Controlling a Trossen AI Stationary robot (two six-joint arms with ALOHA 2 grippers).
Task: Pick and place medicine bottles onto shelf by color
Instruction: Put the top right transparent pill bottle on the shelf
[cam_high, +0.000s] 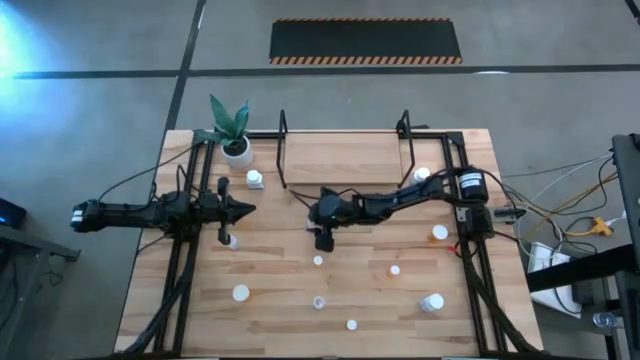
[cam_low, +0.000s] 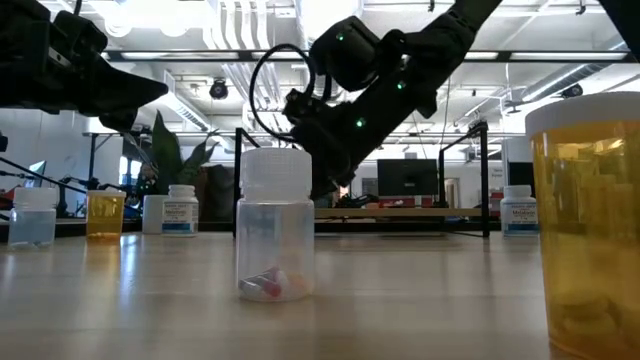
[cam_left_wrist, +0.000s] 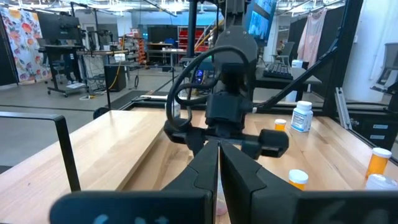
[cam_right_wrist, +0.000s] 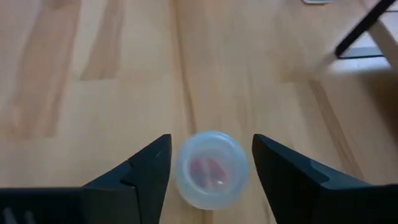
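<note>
My right gripper (cam_right_wrist: 211, 152) is open and points down over the middle of the table (cam_high: 323, 240). Its two fingers stand on either side of a small clear bottle (cam_right_wrist: 211, 169) with a pale cap, seen from above, with a narrow gap on each side. The bottle seems to stand upright on the tabletop. My left gripper (cam_high: 248, 209) is shut and empty at the table's left, level, pointing toward the right arm (cam_left_wrist: 219, 158). The shelf (cam_high: 345, 158), a light board in a black wire frame, stands at the far middle. Several more bottles lie scattered, such as a white one (cam_high: 255, 180) and a clear one (cam_low: 272, 225).
A potted plant (cam_high: 233, 135) stands at the far left beside the shelf. Bottles dot the near half of the table (cam_high: 240, 293), (cam_high: 432, 302), (cam_high: 395, 270), and one stands at the right (cam_high: 440, 232). Orange bottles (cam_left_wrist: 298, 179) stand beyond the right arm in the left wrist view.
</note>
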